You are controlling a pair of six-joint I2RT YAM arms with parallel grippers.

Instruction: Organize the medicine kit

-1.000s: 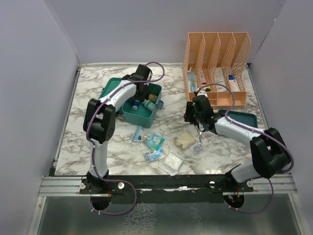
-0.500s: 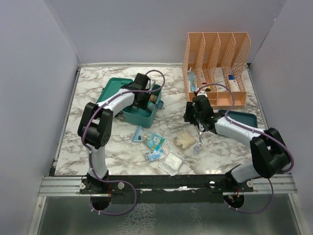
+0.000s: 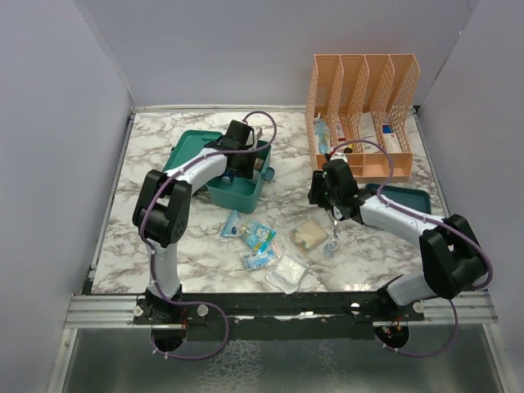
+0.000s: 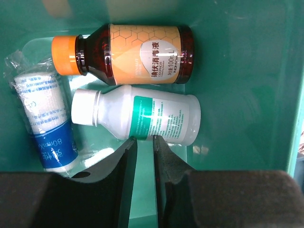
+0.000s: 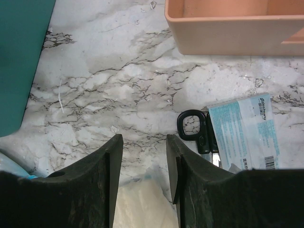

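Inside medicine kit point(image 4: 237, 71), left gripper point(image 4: 144, 145) jaws barely apart, empty, just beside white bottle point(image 4: 142, 116); right gripper point(image 5: 143, 142) jaws apart, empty, mid-worktop. Could bump bottle, rolling it.

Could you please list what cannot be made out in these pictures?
Left wrist view: the left gripper hides the near floor of the medicine kit; the white bottle has unreadable fine print.
Top view: the left arm mostly covers the kit's contents; the orange file organizer holds items too small to name.
Right wrist view: the scissors show only a handle; a packet covers the rest.
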